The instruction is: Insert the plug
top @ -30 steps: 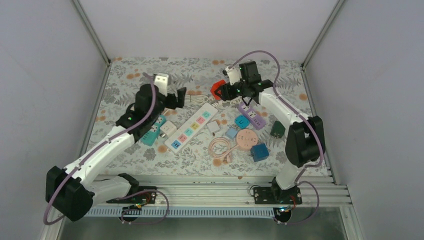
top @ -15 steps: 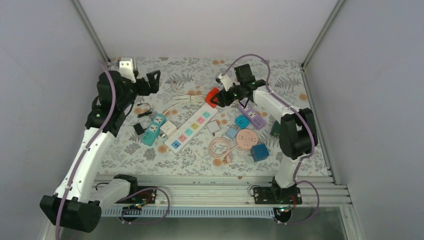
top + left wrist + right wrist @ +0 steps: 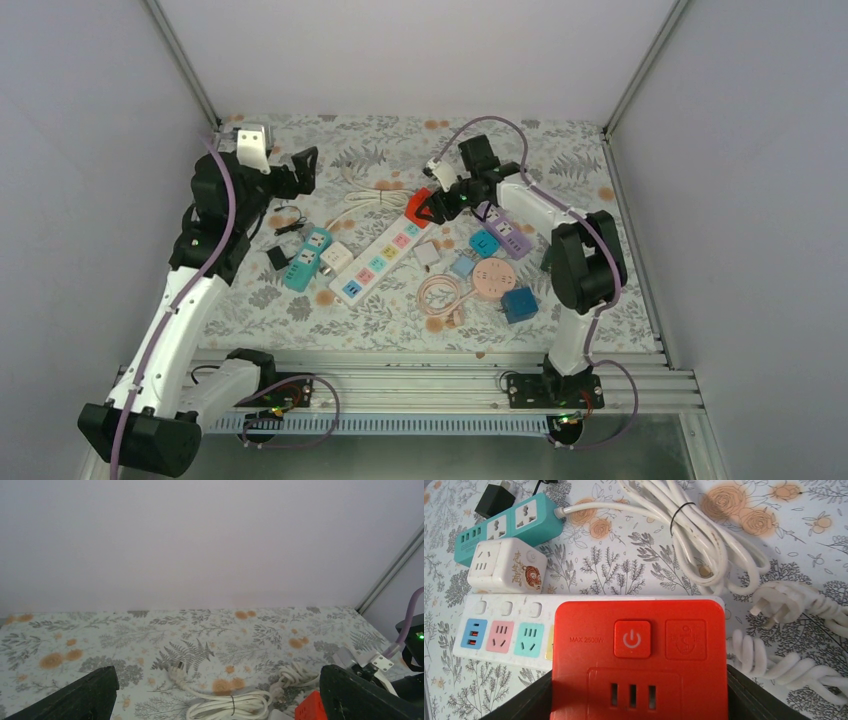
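The flowered desk [image 3: 400, 312] carries a white strip [image 3: 383, 256], one end of it directly beneath the right end effector [image 3: 430, 203]. That end effector grips the red plug [image 3: 639, 650] (power button up). The left end effector [image 3: 305, 168] hangs wide open, well off to the left. A coiled cable [image 3: 704, 540] lies just beyond the plug.

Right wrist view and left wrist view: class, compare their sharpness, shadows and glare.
Right wrist view: crisp, the small print on the red adapter is legible, and the white cable casts only soft shadows on the cloth. Left wrist view: softer and slightly hazy, the left gripper showing as near-black shapes without detail. Neither view shows glare.
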Available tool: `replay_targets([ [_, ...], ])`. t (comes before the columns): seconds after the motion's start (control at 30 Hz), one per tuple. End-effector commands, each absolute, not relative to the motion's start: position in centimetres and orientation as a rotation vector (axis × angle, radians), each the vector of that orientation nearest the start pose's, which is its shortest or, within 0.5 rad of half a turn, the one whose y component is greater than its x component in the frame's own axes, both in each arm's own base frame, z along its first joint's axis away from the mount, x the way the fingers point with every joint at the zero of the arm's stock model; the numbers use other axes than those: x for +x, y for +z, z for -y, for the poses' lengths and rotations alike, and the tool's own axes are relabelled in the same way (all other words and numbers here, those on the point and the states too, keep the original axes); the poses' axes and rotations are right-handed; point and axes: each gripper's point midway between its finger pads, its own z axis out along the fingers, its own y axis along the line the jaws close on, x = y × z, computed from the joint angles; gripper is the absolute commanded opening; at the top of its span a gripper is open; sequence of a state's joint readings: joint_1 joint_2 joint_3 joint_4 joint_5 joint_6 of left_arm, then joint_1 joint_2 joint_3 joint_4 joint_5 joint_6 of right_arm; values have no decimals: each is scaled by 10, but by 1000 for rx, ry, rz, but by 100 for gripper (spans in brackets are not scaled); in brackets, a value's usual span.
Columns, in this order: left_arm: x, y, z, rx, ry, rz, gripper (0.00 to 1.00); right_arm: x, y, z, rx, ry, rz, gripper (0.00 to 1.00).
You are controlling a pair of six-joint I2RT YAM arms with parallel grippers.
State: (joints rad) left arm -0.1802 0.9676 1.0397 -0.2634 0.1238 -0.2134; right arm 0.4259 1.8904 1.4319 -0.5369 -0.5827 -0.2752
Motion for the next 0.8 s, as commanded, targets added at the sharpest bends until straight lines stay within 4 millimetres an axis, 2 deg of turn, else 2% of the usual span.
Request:
replay_targets([
  [0.0,339,377,77,67,-350,-1699,100,385,136,-296,-1139,831,-2200,42],
  [0.27,345,367,79,71,-353,-1729,100,382,124,-299,-1161,810,-2216,40],
  [0.77,346,363,80,88,-353,-1736,100,382,104,-302,-1168,848,-2244,40],
])
